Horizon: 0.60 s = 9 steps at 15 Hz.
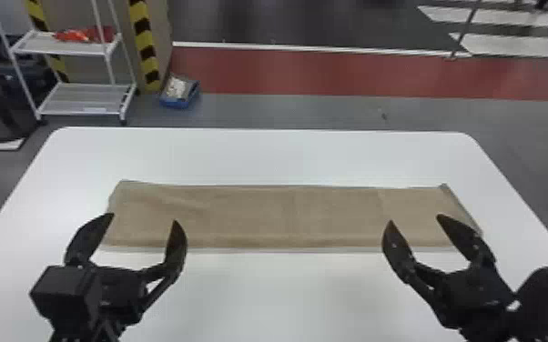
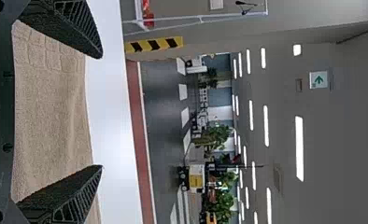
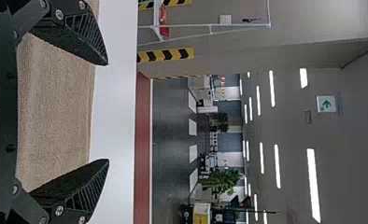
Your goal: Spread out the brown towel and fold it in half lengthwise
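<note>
Wide open at both ends of the brown towel (image 1: 286, 218)

Here's my left gripper (image 1: 143, 218), fingers spread well apart, released, its tips over the left part of the towel. And over on the other side my right gripper (image 1: 415, 218) matches it – fingers parted, gripping nothing, tips over the right part. In both wrist views the cloth shows between my fingers, and near one left finger it carries a pattern of small squares.

Down to the towel itself: it's a long, narrow strip running left to right across the white table (image 1: 286, 291), lying mostly flat. There are soft creases toward its left end, a faint line across near the middle, and a little tip sticking out at the far right corner. A thin greyish margin runs along the near edge, with another down the right end.

Further out now, past the table's far edge – a blue box (image 1: 176, 103) sits on the grey floor, beside the striped yellow-and-black post (image 1: 143, 41). Left of that stands a white rack (image 1: 88, 98) with something red (image 1: 98, 34) on its upper shelf. Behind the box, a red band (image 1: 314, 72) crosses the floor, and white stripes (image 1: 514, 44) lie beyond it on the right.
</note>
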Each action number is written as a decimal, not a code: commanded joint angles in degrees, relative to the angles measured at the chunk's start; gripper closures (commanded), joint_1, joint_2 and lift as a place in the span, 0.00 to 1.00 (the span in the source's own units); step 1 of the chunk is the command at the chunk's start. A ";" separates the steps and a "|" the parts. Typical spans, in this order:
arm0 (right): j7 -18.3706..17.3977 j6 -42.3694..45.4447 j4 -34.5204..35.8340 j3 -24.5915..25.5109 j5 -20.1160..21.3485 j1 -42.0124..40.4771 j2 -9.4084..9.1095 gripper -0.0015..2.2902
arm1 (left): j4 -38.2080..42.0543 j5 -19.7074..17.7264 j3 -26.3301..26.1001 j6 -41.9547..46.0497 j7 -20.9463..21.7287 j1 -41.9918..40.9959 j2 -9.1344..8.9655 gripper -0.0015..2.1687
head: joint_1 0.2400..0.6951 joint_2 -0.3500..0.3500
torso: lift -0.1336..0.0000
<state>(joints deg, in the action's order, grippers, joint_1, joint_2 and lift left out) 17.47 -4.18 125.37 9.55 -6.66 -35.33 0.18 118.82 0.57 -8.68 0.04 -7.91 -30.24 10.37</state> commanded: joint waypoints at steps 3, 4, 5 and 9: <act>-0.07 -0.35 0.05 -0.50 0.77 0.09 -0.23 0.07 | 0.54 0.05 -0.02 0.00 0.00 -0.17 0.08 0.01 | 1.00 0.39 | 0.09; 0.02 -0.35 0.05 -0.50 0.95 0.09 -0.23 0.07 | 0.72 0.05 -0.11 -0.18 0.00 -0.26 0.26 0.01 | 1.00 0.39 | 0.09; -0.07 -0.53 0.23 -0.85 0.95 0.09 -0.23 0.07 | 0.98 0.05 -0.11 -0.18 0.00 -0.35 0.44 0.01 | 1.00 0.39 | 0.09; -0.86 -1.06 0.49 -2.52 1.39 -0.26 -0.23 0.08 | 2.30 0.05 -0.02 -0.71 0.00 -0.96 0.96 0.01 | 1.00 0.40 | 0.09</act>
<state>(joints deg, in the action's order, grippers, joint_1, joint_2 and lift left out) 16.84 -5.01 125.84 7.63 -5.52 -35.50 0.18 120.78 0.62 -8.71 -0.51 -7.91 -31.04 11.22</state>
